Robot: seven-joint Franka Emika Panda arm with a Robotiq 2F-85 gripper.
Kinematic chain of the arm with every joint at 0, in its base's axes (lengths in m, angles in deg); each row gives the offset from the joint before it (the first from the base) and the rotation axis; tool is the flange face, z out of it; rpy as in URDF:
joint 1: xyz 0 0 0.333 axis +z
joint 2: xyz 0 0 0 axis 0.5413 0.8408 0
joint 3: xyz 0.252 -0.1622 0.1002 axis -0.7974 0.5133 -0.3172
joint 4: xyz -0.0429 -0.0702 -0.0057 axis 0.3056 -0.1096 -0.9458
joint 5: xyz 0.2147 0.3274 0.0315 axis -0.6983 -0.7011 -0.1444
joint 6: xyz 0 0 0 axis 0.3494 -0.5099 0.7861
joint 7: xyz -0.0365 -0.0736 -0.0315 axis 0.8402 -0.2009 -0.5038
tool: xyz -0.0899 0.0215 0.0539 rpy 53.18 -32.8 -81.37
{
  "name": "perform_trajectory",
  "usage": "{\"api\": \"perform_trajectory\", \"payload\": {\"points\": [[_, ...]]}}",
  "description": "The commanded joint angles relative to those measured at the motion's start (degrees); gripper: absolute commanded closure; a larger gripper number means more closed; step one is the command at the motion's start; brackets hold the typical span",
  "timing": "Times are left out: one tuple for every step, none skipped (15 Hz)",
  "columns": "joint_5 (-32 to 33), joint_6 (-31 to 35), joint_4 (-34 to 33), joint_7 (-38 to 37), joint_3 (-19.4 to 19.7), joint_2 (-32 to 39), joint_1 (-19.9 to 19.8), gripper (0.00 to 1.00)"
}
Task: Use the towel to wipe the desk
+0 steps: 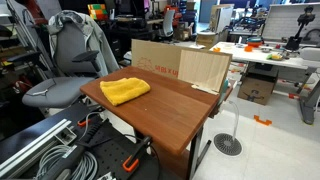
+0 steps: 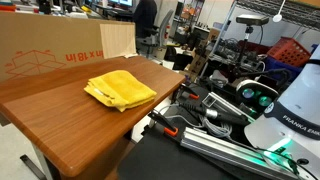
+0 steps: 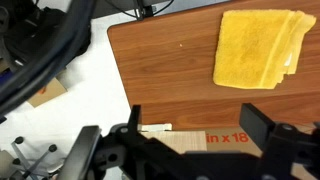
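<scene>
Towel [image 1: 125, 90] lies folded nr a desk [image 1: 175, 115] corner; box [image 1: 165, 60] along one edge. Gripper [image 3: 195, 140] jaws spread, holding nothing, apart from towel.

Folded yellow cloth towel [image 3: 262, 47] flat on reddish-brown wooden desk [image 3: 160, 70], right side, black gripper [image 3: 195, 125] spread wide, apart from it

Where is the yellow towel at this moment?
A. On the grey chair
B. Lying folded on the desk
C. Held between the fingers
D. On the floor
B: in both exterior views the towel lies folded on the desk, and in the wrist view the open fingers are apart from it, holding nothing.
</scene>
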Motion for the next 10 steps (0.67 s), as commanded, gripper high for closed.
{"api": "perform_trajectory", "payload": {"points": [[0.46, -0.23, -0.16, -0.36, 0.89, 0.09, 1.01, 0.00], [0.46, -0.23, -0.17, -0.36, 0.89, 0.09, 1.01, 0.00], [0.46, -0.23, -0.17, -0.36, 0.89, 0.09, 1.01, 0.00], [0.46, -0.23, -0.17, -0.36, 0.89, 0.09, 1.01, 0.00], [0.46, -0.23, -0.17, -0.36, 0.89, 0.09, 1.01, 0.00], [0.46, -0.23, -0.17, -0.36, 0.89, 0.09, 1.01, 0.00], [0.46, -0.23, -0.17, -0.36, 0.89, 0.09, 1.01, 0.00], [0.46, -0.23, -0.17, -0.36, 0.89, 0.09, 1.01, 0.00], [0.46, -0.23, -0.17, -0.36, 0.89, 0.09, 1.01, 0.00], [0.46, -0.23, -0.17, -0.36, 0.89, 0.09, 1.01, 0.00]]}}
